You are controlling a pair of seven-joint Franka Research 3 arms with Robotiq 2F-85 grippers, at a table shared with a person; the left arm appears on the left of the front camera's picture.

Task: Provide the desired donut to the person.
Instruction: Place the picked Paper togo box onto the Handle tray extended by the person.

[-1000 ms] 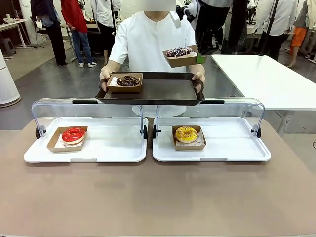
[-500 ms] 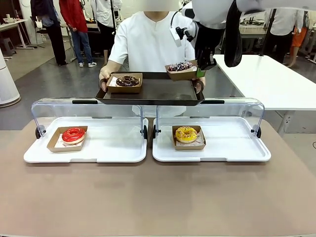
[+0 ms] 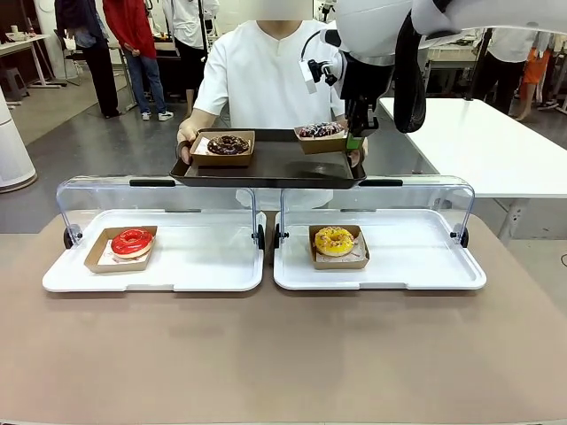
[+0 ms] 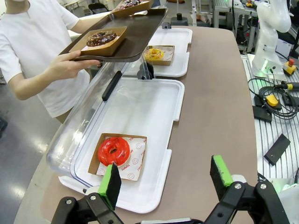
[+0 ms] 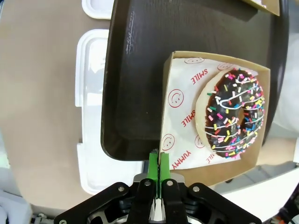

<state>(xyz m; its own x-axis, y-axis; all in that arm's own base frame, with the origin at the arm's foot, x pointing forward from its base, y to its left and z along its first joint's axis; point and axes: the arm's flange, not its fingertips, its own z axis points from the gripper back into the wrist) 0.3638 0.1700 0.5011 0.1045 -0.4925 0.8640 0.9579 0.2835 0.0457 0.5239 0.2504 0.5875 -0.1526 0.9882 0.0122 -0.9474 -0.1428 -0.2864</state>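
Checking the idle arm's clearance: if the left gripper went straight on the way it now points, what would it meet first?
Probably the white tray with its clear lid open. The open left gripper points down at the tray's near edge, the red donut in its paper box lying just off to one side. Depth is hard to judge.

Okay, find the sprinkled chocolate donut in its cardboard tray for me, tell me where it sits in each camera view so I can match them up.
Front view: sprinkled donut at upper centre-right, just above the right end of the dark serving tray, beside the right gripper.
Left wrist view: at the top edge, at the tray's far end.
Right wrist view: right of centre, its box wall pinched in the jaws.
Shared landmark: the dark serving tray.
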